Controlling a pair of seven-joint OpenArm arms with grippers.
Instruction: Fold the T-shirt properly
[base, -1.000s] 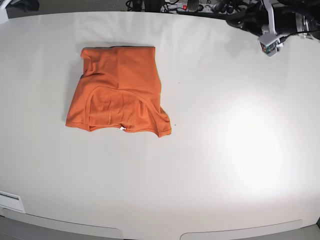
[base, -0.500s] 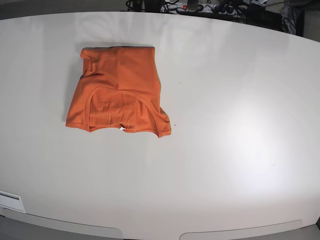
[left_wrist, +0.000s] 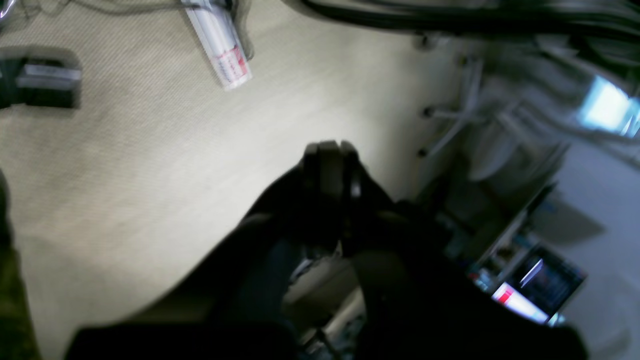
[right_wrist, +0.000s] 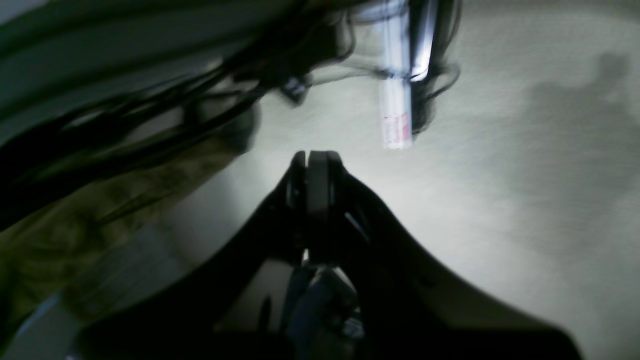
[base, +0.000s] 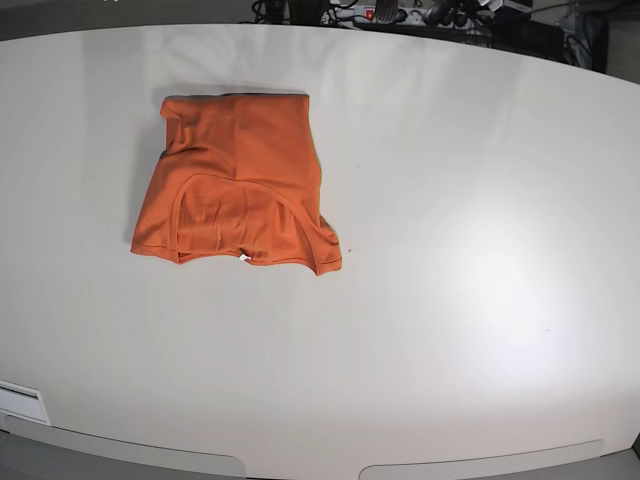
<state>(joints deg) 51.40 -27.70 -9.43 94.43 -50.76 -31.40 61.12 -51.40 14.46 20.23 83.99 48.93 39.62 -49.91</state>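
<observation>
The orange T-shirt (base: 235, 185) lies folded into a compact, roughly square bundle on the white table (base: 450, 250), left of centre toward the far side, with its small white tag at the near edge. Neither arm shows in the base view. In the left wrist view my left gripper (left_wrist: 331, 150) is shut with nothing between its fingers, hanging over carpeted floor. In the right wrist view my right gripper (right_wrist: 314, 157) is likewise shut and holds nothing, also away from the table.
Cables and power strips (base: 390, 12) run along the table's far edge. A white power strip (left_wrist: 217, 45) lies on the floor in the left wrist view, the same white power strip (right_wrist: 396, 100) in the right wrist view. Shelving and a lit screen (left_wrist: 530, 290) stand beside the left arm.
The arm seen at the far right of the base view one second ago has pulled back out of that view. The T-shirt has not moved.
</observation>
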